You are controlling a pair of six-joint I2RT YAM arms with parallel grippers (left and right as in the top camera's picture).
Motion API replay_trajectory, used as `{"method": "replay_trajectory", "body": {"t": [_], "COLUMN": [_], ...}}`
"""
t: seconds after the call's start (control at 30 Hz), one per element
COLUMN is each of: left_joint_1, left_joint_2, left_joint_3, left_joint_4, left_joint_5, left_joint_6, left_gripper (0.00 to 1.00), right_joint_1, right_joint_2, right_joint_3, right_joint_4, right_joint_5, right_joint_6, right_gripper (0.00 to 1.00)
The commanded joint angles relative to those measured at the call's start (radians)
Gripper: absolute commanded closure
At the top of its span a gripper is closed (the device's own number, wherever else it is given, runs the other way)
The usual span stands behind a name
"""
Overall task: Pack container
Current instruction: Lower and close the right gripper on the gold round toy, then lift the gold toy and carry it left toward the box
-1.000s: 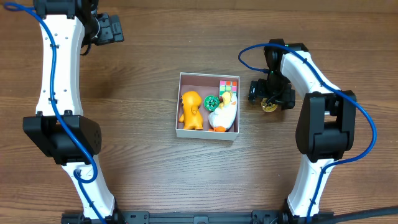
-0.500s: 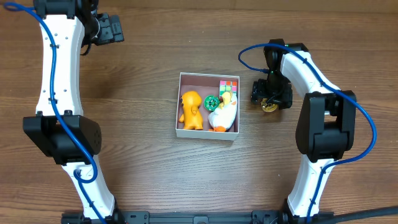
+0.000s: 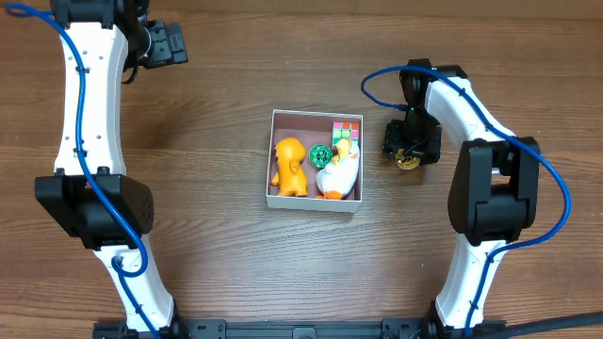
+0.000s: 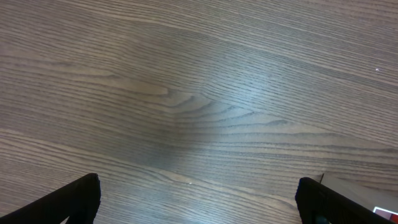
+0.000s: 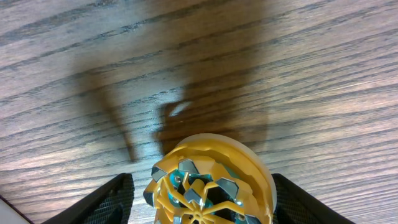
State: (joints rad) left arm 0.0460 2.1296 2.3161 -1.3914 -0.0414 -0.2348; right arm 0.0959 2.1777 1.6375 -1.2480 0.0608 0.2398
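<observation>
Wood-grain tabletop (image 3: 188,235), shallow white-walled pink container (image 3: 311,203) at centre, part-packed; my right fingers (image 5: 115,199) straddle round yellow spoked plastic toy (image 5: 208,180) just beside it for pickup, grip unclear; left fingers (image 4: 74,199) spread wide, parked clear.

Left arm (image 3: 89,94) at nine o'clock and right arm (image 3: 466,111) at three show white links, black joints, blue cables.

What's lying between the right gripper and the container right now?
Only bare table, as the overhead view shows. The yellow wheel toy sits at the right gripper itself, not in the stretch toward the container.
</observation>
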Motion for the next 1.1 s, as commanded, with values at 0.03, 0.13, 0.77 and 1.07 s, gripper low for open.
{"method": "replay_trajectory", "body": {"t": [0.03,0.13,0.77,1.07], "left_joint_1": [-0.001,-0.001,-0.001,-0.001], "left_joint_2": [-0.007,-0.007,-0.007,-0.007], "left_joint_3": [0.023,0.023,0.023,0.023], "left_joint_4": [0.001,0.001,0.001,0.001], "left_joint_5": [0.006,0.006,0.006,0.006], "left_joint_6": [-0.016,-0.016,-0.016,-0.016], "left_gripper": [0.00,0.00,0.00,0.00], "right_joint_1": [-0.002,-0.002,-0.002,-0.002], "right_joint_2": [-0.021,-0.021,-0.021,-0.021], "right_joint_3": [-0.002,-0.002,-0.002,-0.001], "right_joint_4": [0.006,0.006,0.006,0.006], "right_joint_5": [0.016,0.016,0.016,0.016], "right_joint_6": [0.004,0.003,0.003,0.003], "right_gripper": [0.34,0.35,0.43,0.43]}}
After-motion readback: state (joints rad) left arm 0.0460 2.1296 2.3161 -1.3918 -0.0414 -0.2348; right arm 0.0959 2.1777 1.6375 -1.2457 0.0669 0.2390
